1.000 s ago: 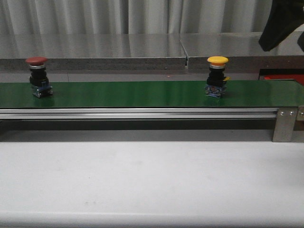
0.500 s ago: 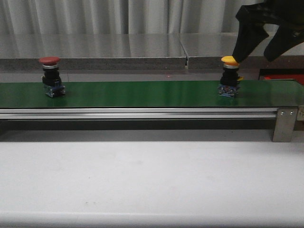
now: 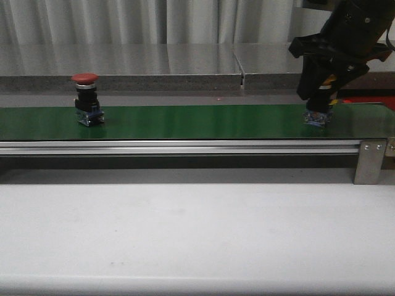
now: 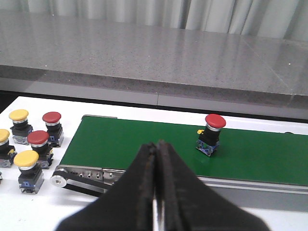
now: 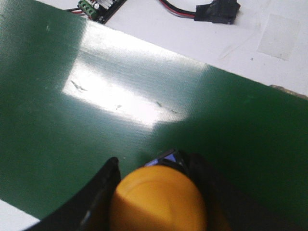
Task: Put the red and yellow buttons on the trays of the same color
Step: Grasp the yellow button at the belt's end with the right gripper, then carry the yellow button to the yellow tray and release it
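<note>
Two push buttons stand on the green conveyor belt [image 3: 185, 121]: one red mushroom-head push button [image 3: 86, 100] upright near the belt's left end, and one yellow mushroom-head push button [image 5: 159, 199] near the right end, well apart from the red one. The black right gripper [image 3: 321, 92] is down over the yellow button; in the front view only the button's blue base shows below the fingers. In the right wrist view the yellow cap sits between the two black fingers [image 5: 98, 192], which stand either side of it; whether they actually press on it cannot be told. The black left gripper [image 4: 156, 192] is off the belt, its jaws pressed together with nothing between them. In the left wrist view, five more buttons stand on the white surface [image 4: 29, 211] beyond the belt's left end roller: three spare yellow-capped buttons [image 4: 26, 163] and two spare red-capped buttons [image 4: 52, 126], one yellow cut by the frame edge. The matching trays are not identifiable in any view.
</note>
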Robot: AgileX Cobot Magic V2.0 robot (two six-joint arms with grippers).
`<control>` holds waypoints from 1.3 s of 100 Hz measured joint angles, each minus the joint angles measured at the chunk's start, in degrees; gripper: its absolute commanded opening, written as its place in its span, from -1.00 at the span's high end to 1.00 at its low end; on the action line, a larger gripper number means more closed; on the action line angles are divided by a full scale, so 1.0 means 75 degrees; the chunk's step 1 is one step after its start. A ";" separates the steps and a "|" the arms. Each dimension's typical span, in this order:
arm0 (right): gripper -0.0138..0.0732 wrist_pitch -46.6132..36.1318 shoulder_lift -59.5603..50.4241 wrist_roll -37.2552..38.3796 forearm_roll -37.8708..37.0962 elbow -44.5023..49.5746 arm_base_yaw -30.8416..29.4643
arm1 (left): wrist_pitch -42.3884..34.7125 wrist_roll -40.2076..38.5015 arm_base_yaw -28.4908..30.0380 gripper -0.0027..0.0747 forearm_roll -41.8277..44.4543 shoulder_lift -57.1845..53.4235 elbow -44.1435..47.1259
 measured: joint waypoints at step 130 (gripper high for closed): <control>0.52 -0.2052 -0.1195 0.0594 -0.0057 0.3285 -0.3656 | 0.0000 0.0000 0.0000 0.98 0.0000 0.0000 0.0000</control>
